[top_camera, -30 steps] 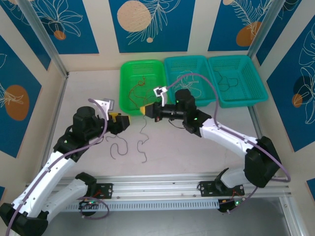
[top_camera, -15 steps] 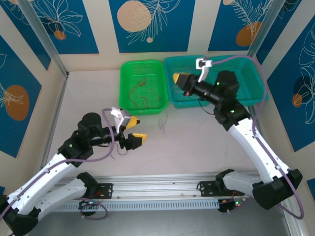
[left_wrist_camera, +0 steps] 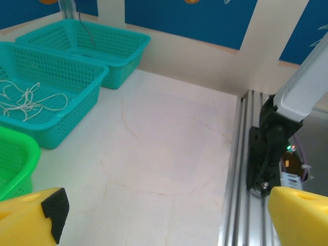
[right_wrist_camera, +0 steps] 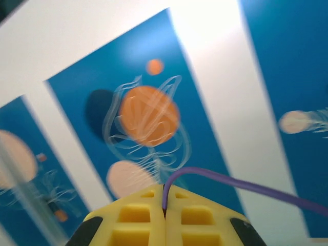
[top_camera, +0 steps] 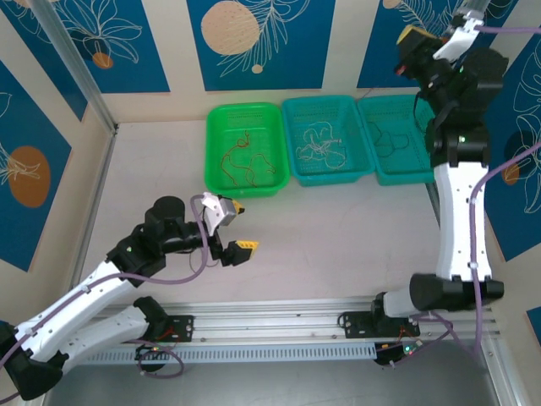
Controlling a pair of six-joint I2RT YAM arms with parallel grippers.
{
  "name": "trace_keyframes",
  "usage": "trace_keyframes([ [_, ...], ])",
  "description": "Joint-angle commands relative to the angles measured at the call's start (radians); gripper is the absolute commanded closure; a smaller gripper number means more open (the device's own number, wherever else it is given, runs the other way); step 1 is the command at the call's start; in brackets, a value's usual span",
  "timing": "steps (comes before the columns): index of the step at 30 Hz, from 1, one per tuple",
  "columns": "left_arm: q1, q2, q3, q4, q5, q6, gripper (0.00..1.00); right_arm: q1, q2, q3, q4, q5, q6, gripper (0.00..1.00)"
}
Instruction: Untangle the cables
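Since a second ago the table [top_camera: 338,228] has nearly emptied; reddish cables [top_camera: 241,161] lie in the green basket [top_camera: 211,152], beige cables [top_camera: 321,144] in the middle basket [top_camera: 325,103]; the left gripper [top_camera: 237,228] has spread wide, empty; the right gripper [top_camera: 412,41], swung high, stays pinched on a purple cable [right_wrist_camera: 230,182]; sorting looks nearly done.

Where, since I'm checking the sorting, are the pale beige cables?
In the top view, the pale beige cables lie in the middle teal basket, between the green basket and the other teal basket.

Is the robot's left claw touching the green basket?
Apart. In the top view, the open left gripper hangs over the table, and a plain strip of table lies between it and the green basket.
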Motion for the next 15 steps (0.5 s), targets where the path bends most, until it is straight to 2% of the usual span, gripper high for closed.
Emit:
trace_keyframes([
  [1,-0.009,-0.022,-0.025,-0.033,-0.052,0.077,0.0,-0.042,0.099,0.097,-0.076,0.088,-0.012,1.0],
  [5,-0.01,-0.016,-0.034,-0.052,-0.083,0.117,0.0,-0.083,0.203,0.189,-0.13,0.111,-0.034,1.0],
  [9,-0.009,0.006,-0.046,-0.043,-0.092,0.137,0.0,-0.111,0.255,0.204,-0.139,0.13,-0.045,1.0],
  [15,-0.01,0.033,-0.061,-0.004,-0.09,0.134,0.0,-0.121,0.26,0.057,-0.096,0.174,-0.065,1.0],
])
